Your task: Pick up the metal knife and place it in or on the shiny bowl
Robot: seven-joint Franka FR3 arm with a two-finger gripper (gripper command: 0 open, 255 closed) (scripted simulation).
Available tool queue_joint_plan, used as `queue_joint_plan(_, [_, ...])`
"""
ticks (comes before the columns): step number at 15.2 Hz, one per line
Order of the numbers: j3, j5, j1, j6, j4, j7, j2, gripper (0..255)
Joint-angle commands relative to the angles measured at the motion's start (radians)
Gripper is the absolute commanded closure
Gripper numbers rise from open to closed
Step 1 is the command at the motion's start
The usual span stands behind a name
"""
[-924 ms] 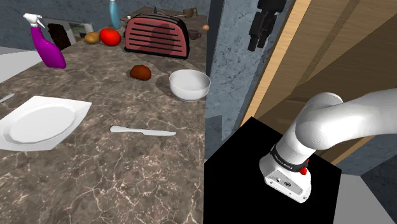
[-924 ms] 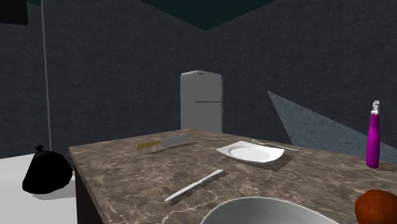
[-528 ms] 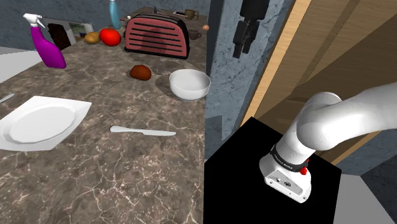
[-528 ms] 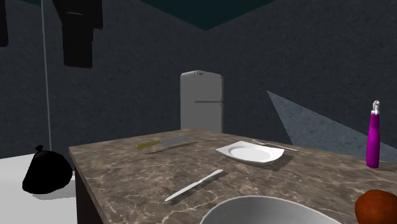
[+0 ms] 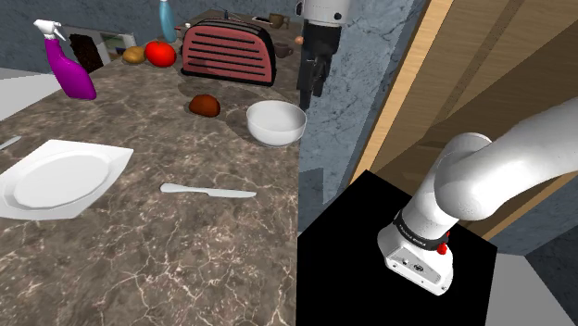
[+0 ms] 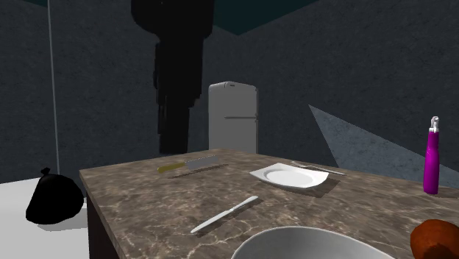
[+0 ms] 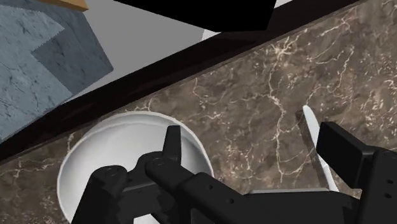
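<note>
The gripper (image 5: 312, 93) hangs high beside the bowl (image 5: 275, 123), which stands close to the counter's (image 5: 176, 269) edge on the stand's side. Its fingers (image 7: 172, 145) are apart, with nothing between them. The knife (image 5: 207, 191) lies flat on the counter, untouched, between the plate (image 5: 57, 179) and that same edge, apart from the bowl. I judge that the step in hand is the approach to the knife, so the task is at its beginning. To do it well, the hand should leave the bowl, stop above the middle of the knife, and turn so that the fingers stand across it, not along it. Because the knife is low and flat, the fingers must descend almost to the counter before closing, slowly, so that they do not push it aside.
</note>
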Motion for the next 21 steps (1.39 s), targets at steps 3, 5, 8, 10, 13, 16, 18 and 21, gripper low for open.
queue_joint_plan(3, [0.051, 0.005, 0.033, 0.087, 0.025, -0.003, 0.114, 0])
queue_joint_plan(5, [0.077, 0.002, 0.049, 0.126, 0.044, -0.001, 0.172, 0])
queue_joint_plan(8, [0.115, -0.007, 0.071, 0.18, 0.078, 0.004, 0.263, 0])
queue_joint_plan(10, [0.14, -0.018, 0.085, 0.213, 0.105, 0.009, 0.325, 0])
queue_joint_plan(13, [0.175, -0.043, 0.108, 0.257, 0.152, 0.021, 0.42, 0])
queue_joint_plan(16, [0.207, -0.077, 0.132, 0.294, 0.206, 0.036, 0.518, 0])
queue_joint_plan(18, [0.225, -0.104, 0.151, 0.314, 0.246, 0.048, 0.585, 0])
queue_joint_plan(21, [0.247, -0.15, 0.184, 0.338, 0.312, 0.067, 0.686, 0])
